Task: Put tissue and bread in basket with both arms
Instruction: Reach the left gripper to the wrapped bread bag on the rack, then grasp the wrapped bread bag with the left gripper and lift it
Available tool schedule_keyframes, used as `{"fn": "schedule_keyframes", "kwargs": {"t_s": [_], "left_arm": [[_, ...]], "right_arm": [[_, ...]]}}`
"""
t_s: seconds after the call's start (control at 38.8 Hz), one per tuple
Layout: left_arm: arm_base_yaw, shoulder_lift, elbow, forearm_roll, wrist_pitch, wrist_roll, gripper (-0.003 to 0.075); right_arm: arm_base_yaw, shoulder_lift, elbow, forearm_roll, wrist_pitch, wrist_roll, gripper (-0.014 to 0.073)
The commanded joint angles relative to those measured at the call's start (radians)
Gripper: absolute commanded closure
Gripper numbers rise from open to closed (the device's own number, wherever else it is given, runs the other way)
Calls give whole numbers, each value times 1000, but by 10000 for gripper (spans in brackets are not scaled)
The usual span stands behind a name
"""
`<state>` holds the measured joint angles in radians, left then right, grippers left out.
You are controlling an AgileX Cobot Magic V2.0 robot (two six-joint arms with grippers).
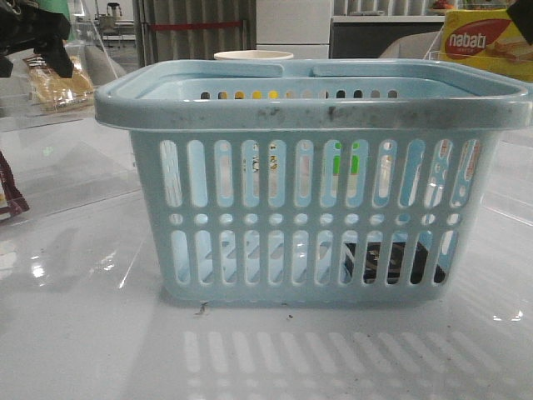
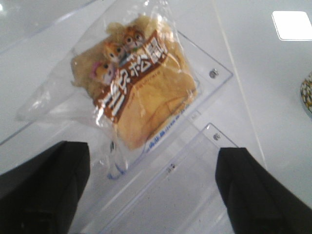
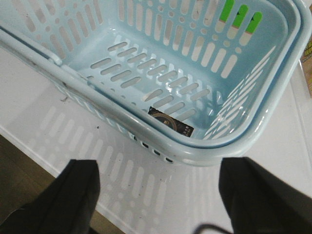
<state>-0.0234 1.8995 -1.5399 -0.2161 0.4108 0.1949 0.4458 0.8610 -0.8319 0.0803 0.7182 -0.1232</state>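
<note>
The pale blue basket [image 1: 312, 104] fills the middle of the front view. The dark tissue [image 3: 170, 122] lies flat on the basket floor in a corner and shows through the slots as the tissue [image 1: 391, 262]. The bread [image 2: 139, 92], golden in a clear bag with a brown label, lies on a clear acrylic shelf at the far left; the front view shows the bread [image 1: 58, 86] there too. My left gripper [image 2: 153, 195] hovers over the shelf just short of the bread, open and empty. My right gripper [image 3: 161, 200] is open and empty outside the basket's rim [image 3: 146, 127].
A yellow-red nabati box [image 1: 487, 42] stands at the back right. A white cup [image 1: 254, 56] sits behind the basket. A maroon-brown wrapper [image 1: 8, 196] lies at the left edge. The clear acrylic shelf [image 2: 214, 97] has stepped edges. The table's edge [image 3: 29, 146] shows below the right gripper.
</note>
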Motion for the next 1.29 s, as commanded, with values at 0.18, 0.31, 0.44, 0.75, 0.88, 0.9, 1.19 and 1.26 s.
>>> {"fn": "schedule_keyframes", "kwargs": {"t_s": [0.18, 0.31, 0.44, 0.75, 0.88, 0.9, 1.19, 1.26], "left_arm": [[19, 93, -180, -69, -118, -10, 138], [19, 98, -180, -73, -119, -10, 160], [19, 98, -180, -73, -96, -10, 259], [19, 98, -180, -73, -69, -10, 491], [19, 96, -180, -73, -58, -10, 548], [19, 96, -180, -73, -53, -10, 559], [19, 54, -228, -73, 89, -10, 622], [19, 27, -233, -73, 108, -10, 629]], "right_arm": [[-1, -4, -27, -7, -59, -9, -11], [-1, -4, -27, -7, -59, -9, -11], [-1, -4, -27, -7, -59, -9, -11], [-1, -4, -27, -7, -59, -9, -11], [-1, -4, -27, -7, -59, -9, -11], [-1, -4, -27, -7, -59, -9, -11], [-1, -4, -27, -7, -59, -9, -11], [-1, -4, -27, -7, -57, -9, -11]]}}
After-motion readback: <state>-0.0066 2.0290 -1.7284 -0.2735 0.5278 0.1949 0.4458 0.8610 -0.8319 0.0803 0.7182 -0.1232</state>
